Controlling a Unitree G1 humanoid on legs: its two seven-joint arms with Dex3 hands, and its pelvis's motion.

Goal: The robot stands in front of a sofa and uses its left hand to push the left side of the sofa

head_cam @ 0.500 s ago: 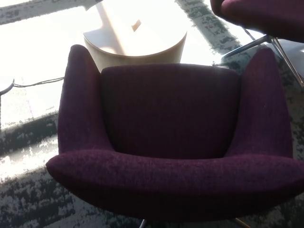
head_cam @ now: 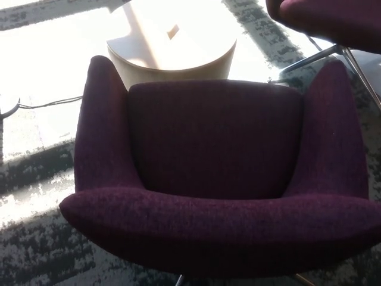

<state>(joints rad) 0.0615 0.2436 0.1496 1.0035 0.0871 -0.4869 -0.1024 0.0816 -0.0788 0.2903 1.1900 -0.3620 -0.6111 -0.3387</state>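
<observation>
Lying at far left on the bright floor: a thin dark cable [head_cam: 47,102]. Filling the middle: a big purple fabric sofa [head_cam: 214,179], its left arm [head_cam: 98,131] untouched. Standing behind: a round pale wooden table [head_cam: 171,47]. Peeking in top right: another purple seat [head_cam: 333,18]. Showing no hand, so spread or closed — cannot tell. Probably still getting ready; next, reaching the left hand to that left arm.

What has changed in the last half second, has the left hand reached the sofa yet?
Nothing in the scene itself visibly moved. The whole picture slid a little to the right, so the camera shifted, not the sofa. Neither robot hand is in view, so no contact with the sofa's left arm shows. The round wooden table and the second purple chair keep their places.
</observation>
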